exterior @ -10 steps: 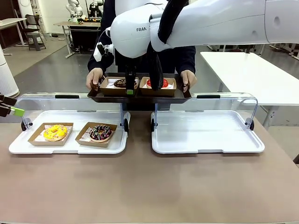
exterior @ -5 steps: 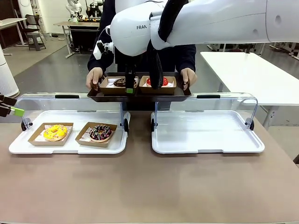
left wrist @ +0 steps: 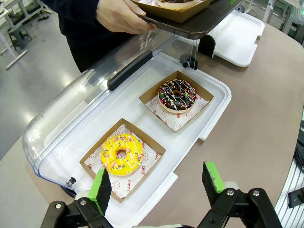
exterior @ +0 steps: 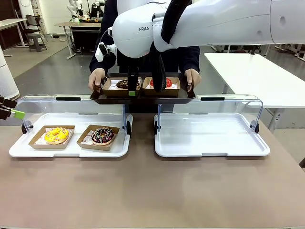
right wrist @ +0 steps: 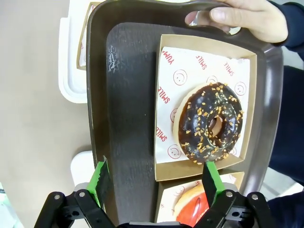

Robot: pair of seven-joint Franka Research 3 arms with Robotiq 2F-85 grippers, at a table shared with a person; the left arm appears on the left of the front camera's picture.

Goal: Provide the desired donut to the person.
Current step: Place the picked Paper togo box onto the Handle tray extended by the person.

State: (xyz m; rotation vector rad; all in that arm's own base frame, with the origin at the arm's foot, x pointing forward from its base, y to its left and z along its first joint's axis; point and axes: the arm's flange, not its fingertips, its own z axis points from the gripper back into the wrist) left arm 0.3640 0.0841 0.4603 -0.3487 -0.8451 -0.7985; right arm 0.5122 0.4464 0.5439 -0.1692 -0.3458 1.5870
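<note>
Nearest the robot, on the brown table (exterior: 143, 191), two white display trays sit side by side under raised clear lids: the left tray (exterior: 19, 149) holds a yellow-iced donut (exterior: 56, 134) and a chocolate sprinkle donut (exterior: 102, 135), each in its own open cardboard box, while the right tray (exterior: 212, 145) has nothing in it. The left gripper (left wrist: 156, 185) hangs off the left end of the left tray with its green-padded fingers spread apart and nothing between them. Beyond the lids, the person (exterior: 190, 57) holds a dark serving tray (exterior: 143, 97) by both ends, one hand (exterior: 96, 79) at the left end and the other hand (exterior: 192, 78) at the right. On it rest two boxes, one with a chocolate nut donut (right wrist: 211, 122) and one with a red-glazed donut (exterior: 160, 84). The right gripper (right wrist: 156, 179) hovers just over the near rim of the chocolate nut donut's box, fingers wide apart, gripping nothing. The delivery looks finished or close to it, so the careful move would be to lift the right gripper straight up, clear of the box wall and the person's thumb, before swinging back, so that the held-up tray is not nudged or tipped.
</note>
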